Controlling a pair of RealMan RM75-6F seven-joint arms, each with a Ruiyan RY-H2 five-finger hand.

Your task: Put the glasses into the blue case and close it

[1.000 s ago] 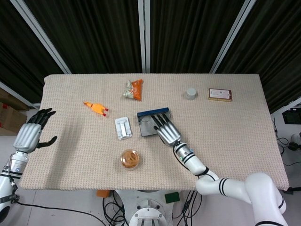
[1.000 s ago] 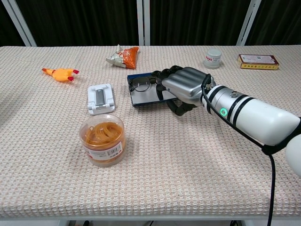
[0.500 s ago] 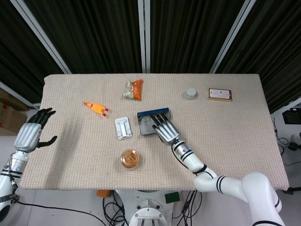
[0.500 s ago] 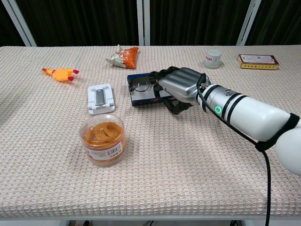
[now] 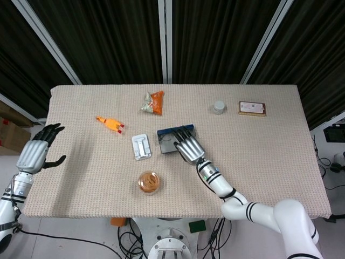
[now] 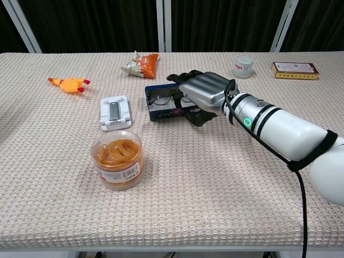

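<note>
Here your right hand lies over the blue case near the middle of the tabletop, palm down, its fingers stretched across the case's right part and its thumb tucked down at the near edge. Whether the fingers press on the case or only rest above it, you cannot tell from either view. The glasses sit inside the case, one lens and part of the dark frame showing just left of your fingertips; the rest is hidden under the hand. In the head view the hand covers most of the case, leaving only its left part and a blue strip along the far edge.

Just left of the case lies a small white holder, flat on the cloth and apart from it. Nearer to you, in front of that holder, stands a clear tub of orange rubber bands. Further back, beyond the case, is a crumpled orange and silver snack bag, and well to the left a yellow rubber chicken. On the far right, behind your forearm, stand a small grey pot and, beside it, a flat brown box.

Your left hand hangs off the left edge of the tabletop, holding nothing, fingers apart and thumb out.
</note>
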